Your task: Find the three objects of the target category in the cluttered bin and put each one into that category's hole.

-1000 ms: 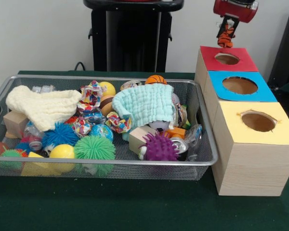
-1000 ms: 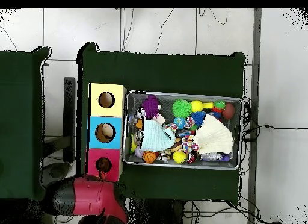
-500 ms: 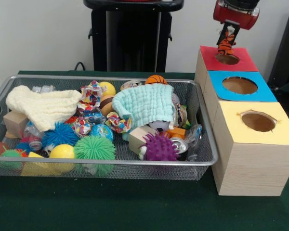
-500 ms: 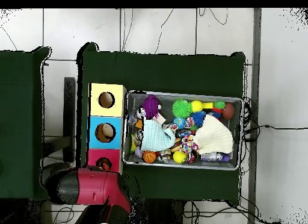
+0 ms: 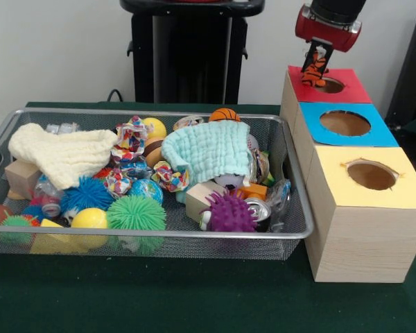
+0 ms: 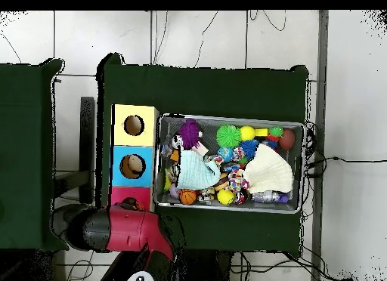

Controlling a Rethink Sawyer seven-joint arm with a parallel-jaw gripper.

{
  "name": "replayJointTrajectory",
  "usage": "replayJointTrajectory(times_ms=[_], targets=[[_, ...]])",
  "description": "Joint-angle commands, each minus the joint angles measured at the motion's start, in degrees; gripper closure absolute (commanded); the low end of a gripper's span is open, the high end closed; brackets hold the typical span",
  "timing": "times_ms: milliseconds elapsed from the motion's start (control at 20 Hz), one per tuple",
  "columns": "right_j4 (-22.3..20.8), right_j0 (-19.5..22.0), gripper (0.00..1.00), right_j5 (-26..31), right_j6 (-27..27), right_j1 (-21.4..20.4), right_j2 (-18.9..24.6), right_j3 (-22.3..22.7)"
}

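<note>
Three wooden boxes stand in a row on the green worktop [image 5: 159, 305], each with one round hole in a coloured top: the red-topped box [image 5: 347, 89], the blue-topped box [image 5: 371, 132] and the yellow-topped box [image 5: 395, 191]. The hand [image 5: 315, 59], under a red and black arm [image 5: 329, 21], is closed on a small orange and black striped tiger toy [image 5: 312, 72]. This toy hangs at the left edge of the red box's hole [image 5: 331, 85], its lower end just above the red surface. Beside the boxes is one silver wire mesh bin [image 5: 291, 187], full of things. In it I count two cloths, a cream knitted cloth [image 5: 62, 154] and a mint green knitted cloth [image 5: 206, 152]. There is one purple spiky ball [image 5: 230, 211], one large green spiky ball [image 5: 136, 214], one blue spiky ball [image 5: 87, 194] and one small orange basketball [image 5: 224, 114]. In the overhead view the arm covers most of the red box.
</note>
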State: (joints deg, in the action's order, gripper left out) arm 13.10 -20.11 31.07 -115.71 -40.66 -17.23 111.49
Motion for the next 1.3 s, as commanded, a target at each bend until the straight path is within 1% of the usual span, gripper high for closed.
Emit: replayJointTrajectory(times_ms=[50, 350, 500, 650, 1050, 1300], targets=[[0.7, 1.3, 1.0, -5.7, -9.5, 1.1, 4.2, 0.3], [1.4, -0.1, 1.0, -5.8, -11.1, 1.3, 4.0, 0.6], [1.7, -2.0, 1.0, -3.7, -12.7, 1.5, 3.1, -1.1], [2.2, -3.4, 1.0, -2.9, -14.0, 2.0, 2.3, -2.0], [3.7, -5.5, 1.0, -3.4, -15.0, 3.4, 1.9, -2.9], [4.3, -5.9, 1.0, -5.0, -14.6, 3.8, 2.2, -2.1]])
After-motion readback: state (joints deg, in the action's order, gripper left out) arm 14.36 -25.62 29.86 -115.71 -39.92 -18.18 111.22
